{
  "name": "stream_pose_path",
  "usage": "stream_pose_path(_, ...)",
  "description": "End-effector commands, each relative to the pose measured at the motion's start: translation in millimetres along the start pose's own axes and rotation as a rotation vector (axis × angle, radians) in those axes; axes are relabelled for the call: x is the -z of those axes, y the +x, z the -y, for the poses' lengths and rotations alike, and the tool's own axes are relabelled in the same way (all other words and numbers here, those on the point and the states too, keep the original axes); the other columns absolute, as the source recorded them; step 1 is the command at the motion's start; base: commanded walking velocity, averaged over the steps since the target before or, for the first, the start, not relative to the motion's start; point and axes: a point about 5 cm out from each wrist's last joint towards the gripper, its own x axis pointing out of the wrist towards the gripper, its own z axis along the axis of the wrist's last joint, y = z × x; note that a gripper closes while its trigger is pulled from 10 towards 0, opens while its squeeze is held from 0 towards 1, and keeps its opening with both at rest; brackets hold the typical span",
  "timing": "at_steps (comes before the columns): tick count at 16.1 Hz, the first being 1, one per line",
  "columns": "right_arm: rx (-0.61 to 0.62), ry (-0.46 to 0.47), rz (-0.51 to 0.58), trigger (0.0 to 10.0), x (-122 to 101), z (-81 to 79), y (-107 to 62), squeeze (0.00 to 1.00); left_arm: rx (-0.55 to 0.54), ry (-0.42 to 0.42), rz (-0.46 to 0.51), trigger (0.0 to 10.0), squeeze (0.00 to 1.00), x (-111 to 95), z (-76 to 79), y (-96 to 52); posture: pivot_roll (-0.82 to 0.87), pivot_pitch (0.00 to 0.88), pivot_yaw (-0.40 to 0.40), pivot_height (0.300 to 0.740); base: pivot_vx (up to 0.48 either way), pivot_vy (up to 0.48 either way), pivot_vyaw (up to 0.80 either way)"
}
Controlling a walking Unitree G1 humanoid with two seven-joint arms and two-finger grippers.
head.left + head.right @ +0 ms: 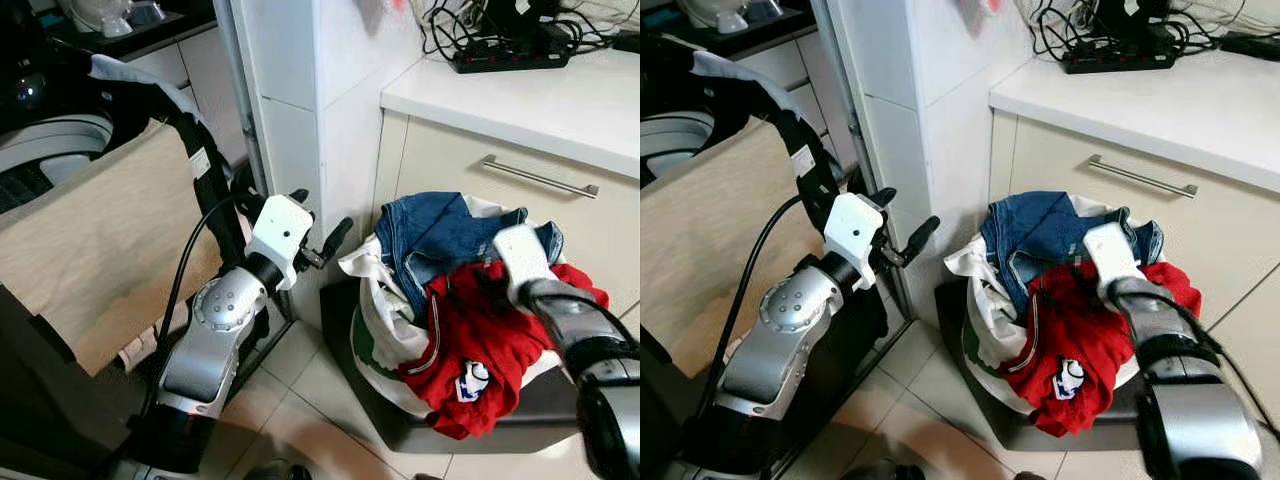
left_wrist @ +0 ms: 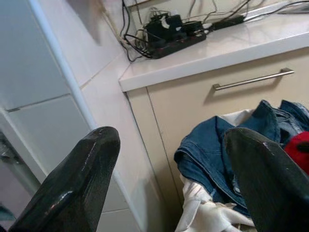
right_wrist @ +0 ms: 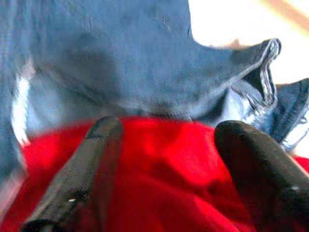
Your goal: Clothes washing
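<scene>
Clothes are what we see heaped in a laundry basket (image 1: 440, 425) on a dark box on the tiled floor (image 1: 300, 400), just in front of a beige cabinet drawer (image 1: 500, 200) with a metal handle (image 1: 540, 177): a red garment (image 1: 480, 350) lies on the front of the heap, blue jeans (image 1: 430, 235) lie behind it toward the cabinet, and a white cloth (image 1: 385, 320) spills over the basket's left rim. Our right claw (image 3: 164, 169) reaches down into the heap, its two black fingers (image 3: 87, 164) spread wide and lying against the red garment, with the jeans just beyond the tips; nothing is pinched between them. Our left claw (image 1: 318, 235) is held up beside the white tiled pillar (image 1: 300, 120), left of the basket and apart from the clothes, with its fingers (image 2: 72, 183) parted wide and empty; along them we see the jeans and white cloth farther off. Above the drawer, a white tabletop (image 1: 520, 95) carries a black power strip (image 1: 510, 58) with tangled cables. To the left a beige panel (image 1: 100, 230) leans.
</scene>
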Motion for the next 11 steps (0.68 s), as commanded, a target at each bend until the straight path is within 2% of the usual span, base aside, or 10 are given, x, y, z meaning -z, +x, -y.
stream_pose_path(1,-0.007,0.042,0.038,0.0,-5.4,-5.8,2.1,0.00,-0.013,0.014,-0.003,10.0,0.00,0.6,-1.4,3.1,-0.14,0.000,0.045,0.740,0.000,0.000,0.00)
stream_pose_path(5,-0.059,0.094,-0.032,0.0,20.0,-24.1,1.8,0.00,0.004,-0.009,0.016,10.0,0.00,-1.2,8.2,11.6,-0.16,0.000,0.039,0.740,0.000,0.000,0.00)
stream_pose_path(6,-0.007,-0.075,0.013,8.2,15.9,-15.4,-0.7,0.00,0.000,-0.004,0.014,10.0,0.00,-0.9,6.6,10.3,-0.15,0.000,0.037,0.740,0.000,0.000,0.00)
stream_pose_path(7,0.025,-0.218,0.094,10.0,3.5,-7.9,-3.2,1.00,-0.006,0.001,0.014,10.0,0.00,-1.1,4.2,9.0,-0.15,0.000,0.037,0.740,0.000,0.000,0.00)
stream_pose_path(8,0.030,-0.247,0.140,10.0,-5.7,-3.8,-4.8,1.00,-0.009,0.002,0.014,10.0,0.00,-1.2,3.2,8.3,-0.15,0.000,0.038,0.740,0.000,0.000,0.00)
stream_pose_path(9,0.022,-0.318,0.188,10.0,-20.5,7.4,-9.8,1.00,-0.011,0.003,0.015,10.0,0.00,-0.8,2.8,8.1,-0.15,0.000,0.045,0.740,0.000,0.000,0.00)
stream_pose_path(11,0.002,-0.370,0.167,10.0,-25.9,25.1,-16.4,1.00,-0.002,0.004,0.016,10.0,0.00,-0.4,4.3,9.3,-0.16,0.000,0.052,0.740,0.000,0.000,0.00)
